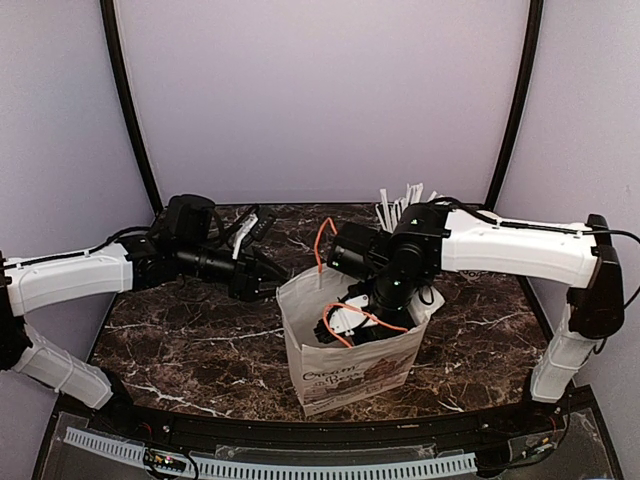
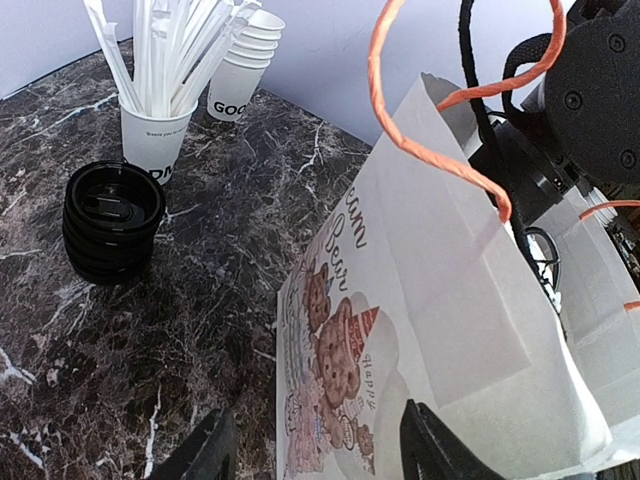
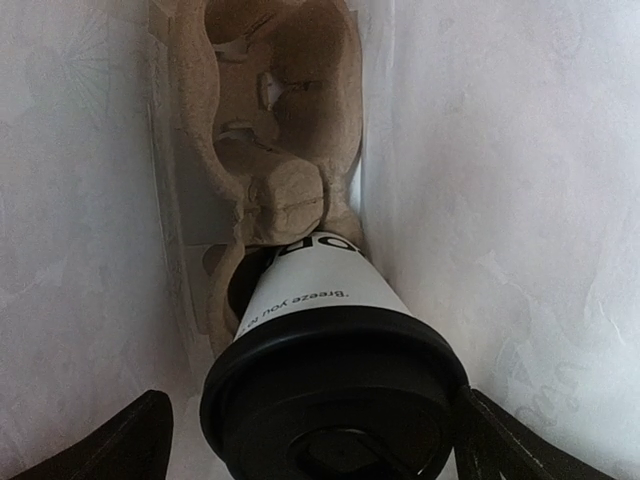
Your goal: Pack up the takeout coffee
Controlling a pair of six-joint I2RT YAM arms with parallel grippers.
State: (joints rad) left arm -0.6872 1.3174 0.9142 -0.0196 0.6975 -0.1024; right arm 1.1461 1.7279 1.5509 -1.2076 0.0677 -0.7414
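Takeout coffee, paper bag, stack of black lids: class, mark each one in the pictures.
takeout coffee (image 3: 335, 368), right wrist view, on its black lid
paper bag (image 2: 440, 300), left wrist view, on its white side
stack of black lids (image 2: 113, 222), left wrist view, on the top lid

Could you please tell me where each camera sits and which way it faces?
Top external: above and behind, looking down on the table, left arm, right arm and paper bag.
Left wrist: beside the bag, facing the lid stack and cup of sticks; left fingers at bottom.
Right wrist: inside the bag, looking down at the takeout coffee; right fingers flank it.
Shared: the bag shows in all three.
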